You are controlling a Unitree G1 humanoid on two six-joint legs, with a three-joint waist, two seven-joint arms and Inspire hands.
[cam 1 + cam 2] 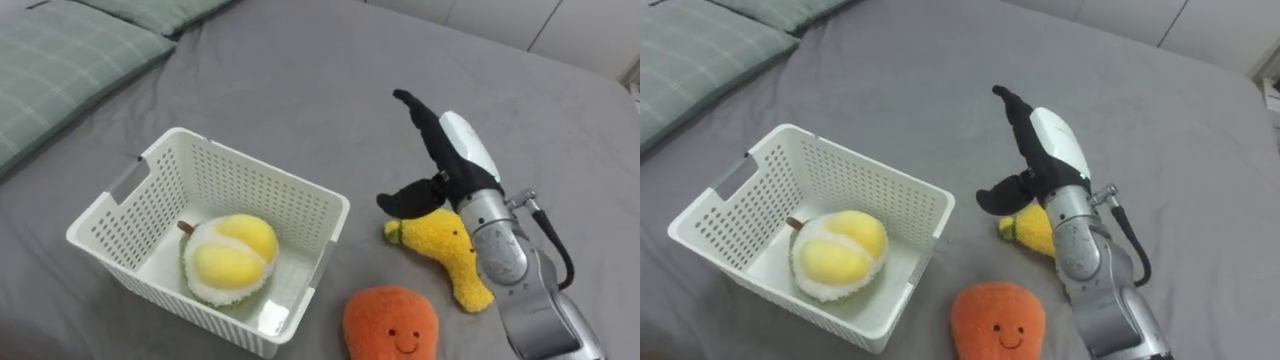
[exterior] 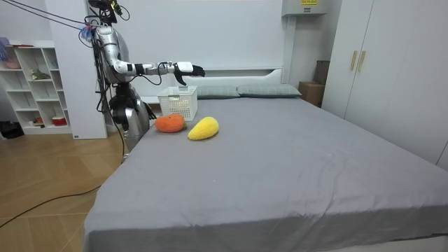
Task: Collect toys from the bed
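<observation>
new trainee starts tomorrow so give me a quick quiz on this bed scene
1. True or false: the white slotted plastic basket is empty.
2. Which does the robot's right hand partly hide in the eye views? A) orange round plush toy B) yellow curved plush toy C) green checked pillow
3. Fill in: the right hand's fingers are ____ (straight or curled).
Key: 1 false, a round yellow-and-white plush fruit lies in it; 2 B; 3 straight.

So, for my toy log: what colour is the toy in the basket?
The toy is yellow, whitish-edged; best in left eye view.
</observation>
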